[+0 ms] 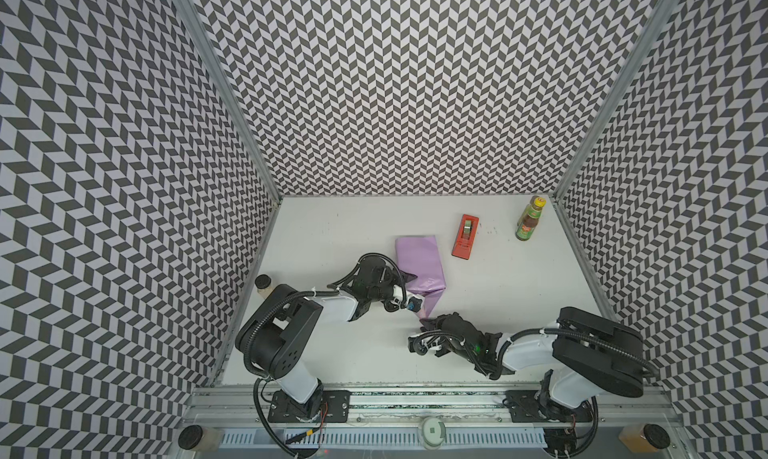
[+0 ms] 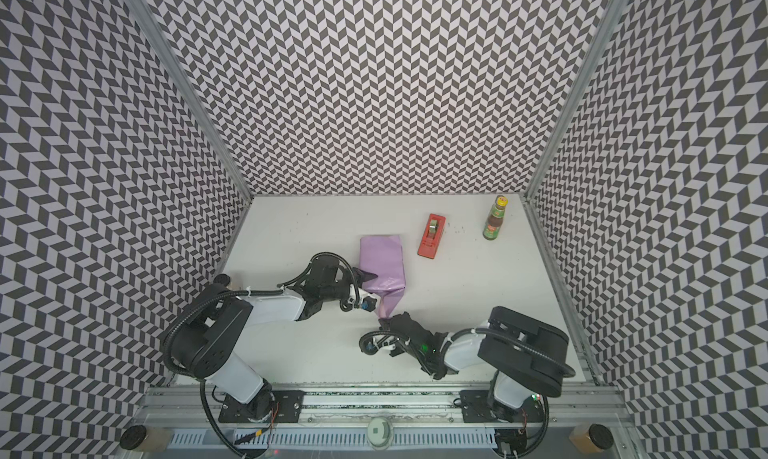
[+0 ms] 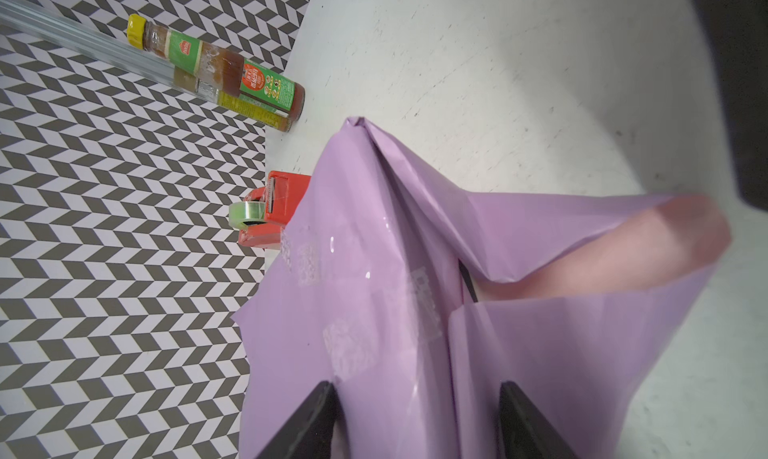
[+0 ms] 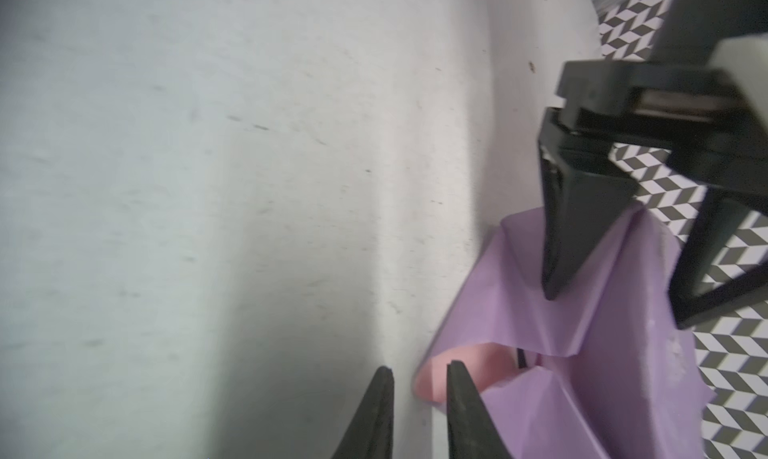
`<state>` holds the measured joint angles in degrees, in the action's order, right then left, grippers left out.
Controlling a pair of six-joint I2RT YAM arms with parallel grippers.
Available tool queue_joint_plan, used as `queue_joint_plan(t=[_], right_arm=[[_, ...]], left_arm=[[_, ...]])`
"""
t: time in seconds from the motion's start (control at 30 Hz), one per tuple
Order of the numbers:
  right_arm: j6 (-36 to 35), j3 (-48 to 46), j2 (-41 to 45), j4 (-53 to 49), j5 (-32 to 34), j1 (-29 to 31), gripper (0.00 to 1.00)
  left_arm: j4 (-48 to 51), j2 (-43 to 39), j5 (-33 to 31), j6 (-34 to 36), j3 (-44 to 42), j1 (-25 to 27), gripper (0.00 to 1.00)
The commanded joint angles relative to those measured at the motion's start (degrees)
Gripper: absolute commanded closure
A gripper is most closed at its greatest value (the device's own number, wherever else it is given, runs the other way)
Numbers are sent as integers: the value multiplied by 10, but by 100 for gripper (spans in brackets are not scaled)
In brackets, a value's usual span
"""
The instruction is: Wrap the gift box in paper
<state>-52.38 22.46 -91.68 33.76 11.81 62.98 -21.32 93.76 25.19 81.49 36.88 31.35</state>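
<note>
Two jobs here. Left fingers [image 3: 307,428] clamp the paper [image 3: 374,270] steady; right fingers [image 4: 374,415], barely parted and empty, hover by its open end.

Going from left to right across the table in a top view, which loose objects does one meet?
Small beige-filled jar at the left wall → creased lilac-purple paper → narrow red plastic tape dispenser → yellow-capped glass sauce bottle.
</note>
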Motion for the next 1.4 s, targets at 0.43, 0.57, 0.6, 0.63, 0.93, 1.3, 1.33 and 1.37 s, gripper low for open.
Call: queue_joint_plan(t=[0.43, 0.57, 0.6, 0.63, 0.93, 1.3, 1.33, 1.37], right_arm=[[90, -68, 139, 72, 28, -13, 75], [123, -76, 190, 79, 1, -48, 75], [135, -78, 205, 82, -12, -61, 75], [148, -80, 221, 86, -26, -78, 75], [275, 3, 199, 50, -144, -229, 62], [367, 107, 116, -22, -194, -265, 45], [367, 111, 112, -24, -200, -266, 45], [369, 115, 107, -26, -202, -266, 45]], left_arm=[[93, -47, 25, -56, 13, 1, 22], [102, -83, 35, -65, 15, -1, 19], [106, -90, 36, -66, 16, -1, 19], [112, -98, 38, -67, 18, -2, 18], [195, -235, 47, -2, -55, 3, 28], [226, -175, -23, 77, -81, 42, 55], [222, -160, -30, 80, -77, 45, 56], [221, -147, -32, 86, -72, 48, 57]])
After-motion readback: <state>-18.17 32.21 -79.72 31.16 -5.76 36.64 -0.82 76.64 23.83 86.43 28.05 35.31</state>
